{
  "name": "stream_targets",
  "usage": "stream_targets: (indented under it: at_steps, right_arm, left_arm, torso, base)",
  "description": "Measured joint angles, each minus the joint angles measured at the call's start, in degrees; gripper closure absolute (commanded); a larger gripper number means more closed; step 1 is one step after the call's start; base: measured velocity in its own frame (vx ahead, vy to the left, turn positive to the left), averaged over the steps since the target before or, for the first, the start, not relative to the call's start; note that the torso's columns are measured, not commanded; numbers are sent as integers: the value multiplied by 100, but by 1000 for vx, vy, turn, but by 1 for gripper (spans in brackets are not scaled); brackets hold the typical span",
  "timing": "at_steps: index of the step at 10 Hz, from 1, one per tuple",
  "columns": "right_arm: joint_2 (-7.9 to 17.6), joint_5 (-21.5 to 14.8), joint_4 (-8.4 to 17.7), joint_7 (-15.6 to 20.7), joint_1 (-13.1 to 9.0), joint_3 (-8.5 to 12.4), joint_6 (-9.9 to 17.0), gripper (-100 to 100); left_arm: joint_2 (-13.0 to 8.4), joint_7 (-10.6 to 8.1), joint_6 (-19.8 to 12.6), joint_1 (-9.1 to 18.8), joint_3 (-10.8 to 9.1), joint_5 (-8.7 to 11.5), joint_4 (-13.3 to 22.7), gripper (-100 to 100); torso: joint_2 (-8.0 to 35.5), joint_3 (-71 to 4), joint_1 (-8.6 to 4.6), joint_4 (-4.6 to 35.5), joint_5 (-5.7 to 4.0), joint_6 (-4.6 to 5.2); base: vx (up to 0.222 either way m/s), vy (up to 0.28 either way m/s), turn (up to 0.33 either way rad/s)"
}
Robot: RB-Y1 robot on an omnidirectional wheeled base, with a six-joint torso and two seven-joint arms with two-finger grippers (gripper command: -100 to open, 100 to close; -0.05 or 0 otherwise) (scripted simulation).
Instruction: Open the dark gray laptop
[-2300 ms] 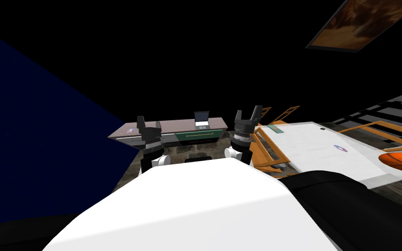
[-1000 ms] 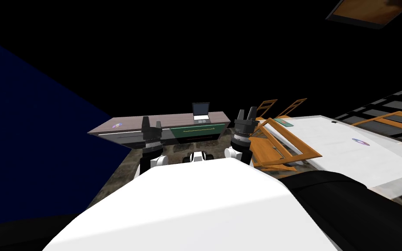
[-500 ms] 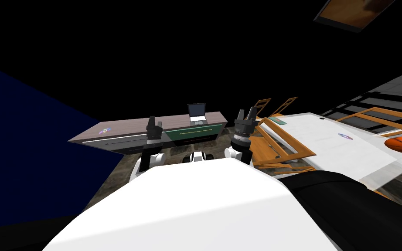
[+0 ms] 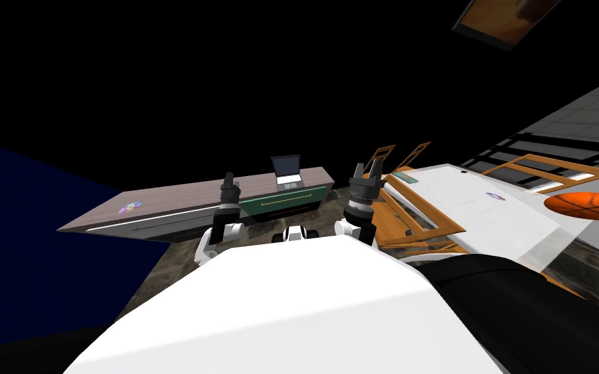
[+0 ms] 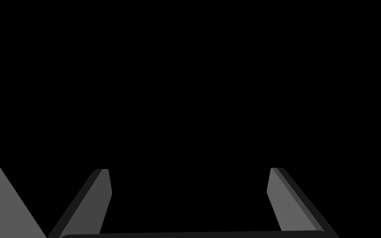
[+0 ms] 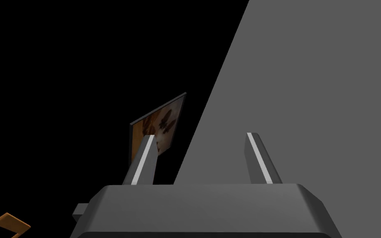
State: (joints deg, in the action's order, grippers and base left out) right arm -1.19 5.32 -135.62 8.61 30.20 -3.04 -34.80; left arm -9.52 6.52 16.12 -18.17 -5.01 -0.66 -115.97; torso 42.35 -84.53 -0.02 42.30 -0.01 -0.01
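- The long brown-topped surface [image 4: 181, 202] runs from 10 to 12 o'clock. Its near edge faces me across a strip of mottled floor [image 4: 175, 260].
- From 1 to 2 o'clock, wooden chairs [image 4: 415, 217] crowd against a white table [image 4: 460, 211]. The table carries a disc [image 4: 494, 196] and an orange ball [image 4: 587, 204] by its edge.
- The left gripper [image 4: 229, 176] is raised short of the surface. Its fingers [image 5: 103, 194] stand wide apart, holding and touching nothing.
- The right gripper [image 4: 367, 169] hangs at 1 o'clock beside the chairs, with its fingers [image 6: 146, 159] apart and empty.
- The dark grey laptop [image 4: 287, 173] sits at 12 o'clock, toward the surface's right end near its front edge. Its lid stands raised with the screen facing me, and both grippers are well apart from it.
- A green drawer front [image 4: 285, 198] lies shut just below the laptop, so its contents are hidden.
- A second disc [image 4: 129, 208] rests on the surface at 10 o'clock.
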Motion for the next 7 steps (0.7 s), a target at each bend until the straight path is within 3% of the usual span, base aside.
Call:
stream_targets:
  at_steps: [7]
  right_arm:
    - [0,0,0,0,0,0,0,0]
  left_arm:
    - [247,225,-631,756,-578,-319,899,-100]
  torso:
    - [4,2,6,1,2,0]
  base:
    - [88,-40,-117]
